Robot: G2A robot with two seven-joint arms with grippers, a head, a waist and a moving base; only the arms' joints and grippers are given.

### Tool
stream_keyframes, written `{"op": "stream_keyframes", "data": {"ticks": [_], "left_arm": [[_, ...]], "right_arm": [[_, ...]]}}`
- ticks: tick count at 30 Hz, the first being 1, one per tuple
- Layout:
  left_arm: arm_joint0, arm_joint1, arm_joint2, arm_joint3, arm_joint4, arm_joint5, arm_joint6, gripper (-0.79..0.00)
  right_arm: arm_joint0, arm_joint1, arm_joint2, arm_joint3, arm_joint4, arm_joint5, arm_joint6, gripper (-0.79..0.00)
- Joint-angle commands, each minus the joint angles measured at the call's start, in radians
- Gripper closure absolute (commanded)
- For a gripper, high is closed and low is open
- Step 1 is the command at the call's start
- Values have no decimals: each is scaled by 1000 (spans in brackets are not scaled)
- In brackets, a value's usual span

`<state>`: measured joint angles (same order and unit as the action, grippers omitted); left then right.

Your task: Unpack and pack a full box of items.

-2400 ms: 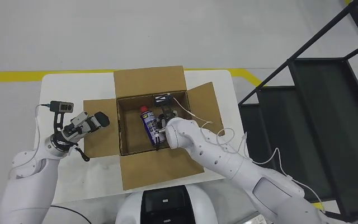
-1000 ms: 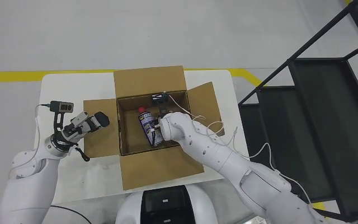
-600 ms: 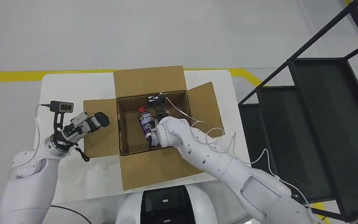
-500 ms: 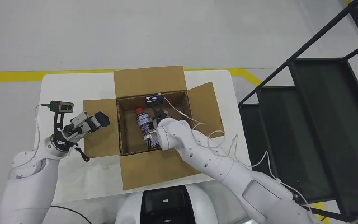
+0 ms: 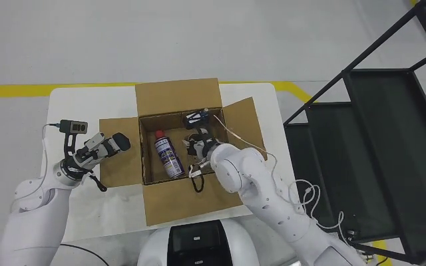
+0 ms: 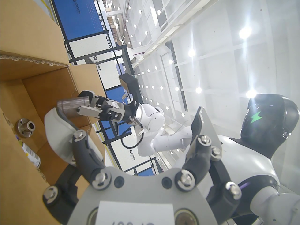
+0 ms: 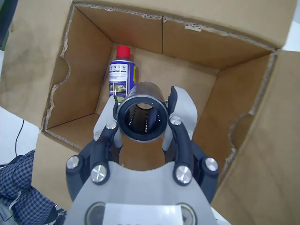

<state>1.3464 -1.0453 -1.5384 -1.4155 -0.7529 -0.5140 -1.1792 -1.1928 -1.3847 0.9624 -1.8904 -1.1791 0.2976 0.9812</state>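
1 bearing [image 7: 142,118] clamped, axis along right gripper [image 7: 144,95].

The right end effector [image 7: 144,99] is lifting up and away from the floor of the open brown cardboard box [image 5: 178,98], now clamping a short hollow steel cylinder [image 7: 143,118] (ball rows inside). The red-capped blue spray can [image 5: 166,154] is now lying uncovered, nearer the left wall.

A small flanged metal part lies on the box floor beside the spray can [image 7: 119,76] (right claw [image 7: 144,99] and its metal cylinder [image 7: 147,89] overhead).
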Motion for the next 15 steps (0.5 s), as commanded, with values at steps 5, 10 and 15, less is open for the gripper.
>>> {"op": "stream_keyframes", "data": {"ticks": [5,10,15], "left_arm": [[0,0,0,0,0,0,0,-785],[0,0,0,0,0,0,0,-785],[0,0,0,0,0,0,0,-785]], "right_arm": [[-161,31,126,-218,-29,-57,-3,0],[-282,46,186,-340,-60,-89,-43,0],[-303,49,198,-351,-56,-109,-55,0]]}}
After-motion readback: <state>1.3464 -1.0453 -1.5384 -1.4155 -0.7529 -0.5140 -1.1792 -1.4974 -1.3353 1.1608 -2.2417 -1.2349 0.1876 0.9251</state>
